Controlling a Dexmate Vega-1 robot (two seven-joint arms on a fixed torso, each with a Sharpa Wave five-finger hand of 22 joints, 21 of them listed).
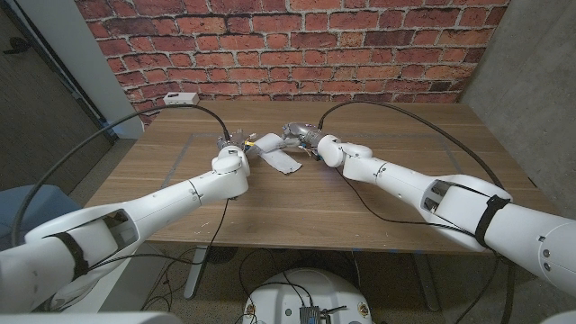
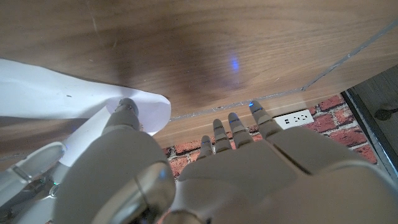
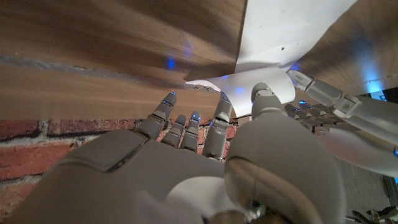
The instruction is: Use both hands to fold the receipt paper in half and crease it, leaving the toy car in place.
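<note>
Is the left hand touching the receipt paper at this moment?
Touching. In the left wrist view the left hand has a fingertip pressed against the white receipt paper, with no gap visible between them.

A red brick wall (image 1: 297, 45) with pale mortar lines runs behind the brown wood-grain worktop (image 1: 360, 193), meeting it along its far edge. To the right of the brick stands a plain grey concrete-look wall panel (image 1: 531, 72). On the left, a pale grey-blue upright panel (image 1: 81, 54) leans in beside a dark area. A small white power box (image 1: 182, 98) sits at the worktop's far left corner, against the brick. Faint clear tape lines (image 1: 184, 153) cross the wood. Under the near edge, the floor (image 1: 396, 279) is dark grey and a light metal leg (image 1: 196, 270) shows.
</note>
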